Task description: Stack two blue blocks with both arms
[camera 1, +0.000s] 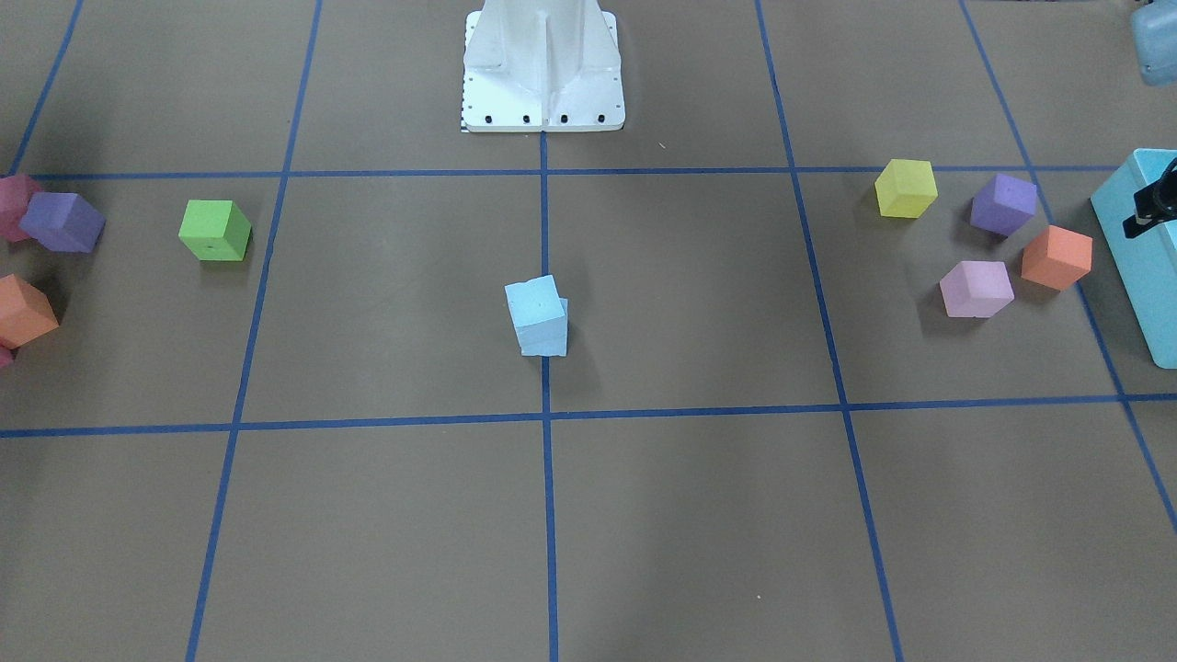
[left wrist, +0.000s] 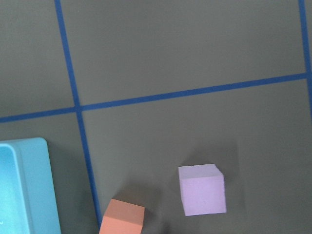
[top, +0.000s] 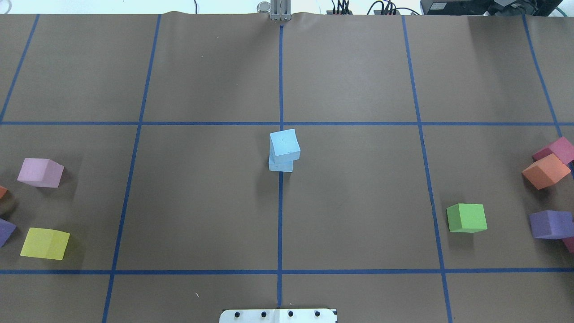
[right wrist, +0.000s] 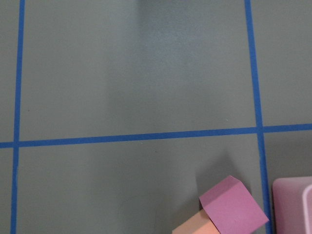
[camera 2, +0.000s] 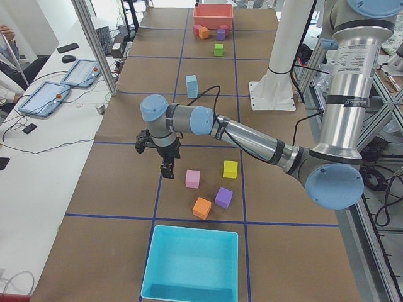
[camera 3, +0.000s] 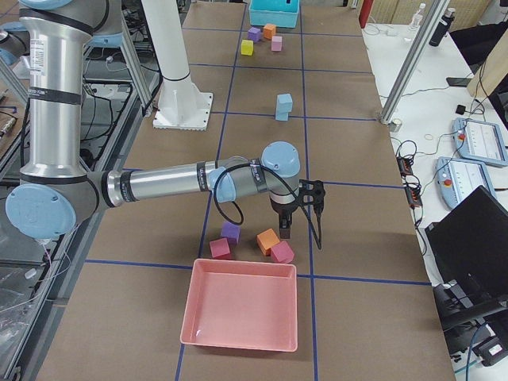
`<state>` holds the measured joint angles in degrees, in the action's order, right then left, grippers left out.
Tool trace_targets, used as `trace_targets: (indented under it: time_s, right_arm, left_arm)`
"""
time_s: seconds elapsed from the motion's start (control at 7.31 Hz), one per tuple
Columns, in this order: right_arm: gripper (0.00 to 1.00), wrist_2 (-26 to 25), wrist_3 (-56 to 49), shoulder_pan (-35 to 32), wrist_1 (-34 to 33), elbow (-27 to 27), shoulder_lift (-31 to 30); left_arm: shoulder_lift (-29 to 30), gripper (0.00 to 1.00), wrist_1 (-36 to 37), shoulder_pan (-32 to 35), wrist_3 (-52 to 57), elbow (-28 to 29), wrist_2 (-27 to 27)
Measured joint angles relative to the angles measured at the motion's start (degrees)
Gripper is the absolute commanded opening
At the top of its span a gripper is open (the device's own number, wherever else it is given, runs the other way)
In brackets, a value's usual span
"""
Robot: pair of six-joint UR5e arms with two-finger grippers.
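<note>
Left arm (camera 2: 252, 138) and right arm (camera 3: 159, 184) stretch outward, left hand (camera 2: 167, 170) and right hand (camera 3: 284, 230) pointing down

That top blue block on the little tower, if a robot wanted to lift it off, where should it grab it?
Probably from straight above, squeezing two opposite side faces of the top blue block. Nothing covers its top, and it sits twisted on the lower blue block, so the grip should line up with its own sides and stay above the seam.

lower blue block (top: 280, 166) partly hidden
</note>
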<state>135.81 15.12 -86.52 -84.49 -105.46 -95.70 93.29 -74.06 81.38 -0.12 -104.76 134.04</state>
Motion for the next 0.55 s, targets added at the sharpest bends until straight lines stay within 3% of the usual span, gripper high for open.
trace_targets:
  time_s: [0.27,0.55]
  right_arm:
    - [1.00,-0.3,-4.2,-2.7,-3.7,-0.3,0.0]
    - [1.00,-0.5,-4.9,-3.2,-4.5,-0.4,0.1]
  left_arm:
    - [-4.4,1.00,-6.1,0.9,1.3,2.8,0.1]
    - [-5.9,1.00,-7.4,1.5,1.6,3.5,0.1]
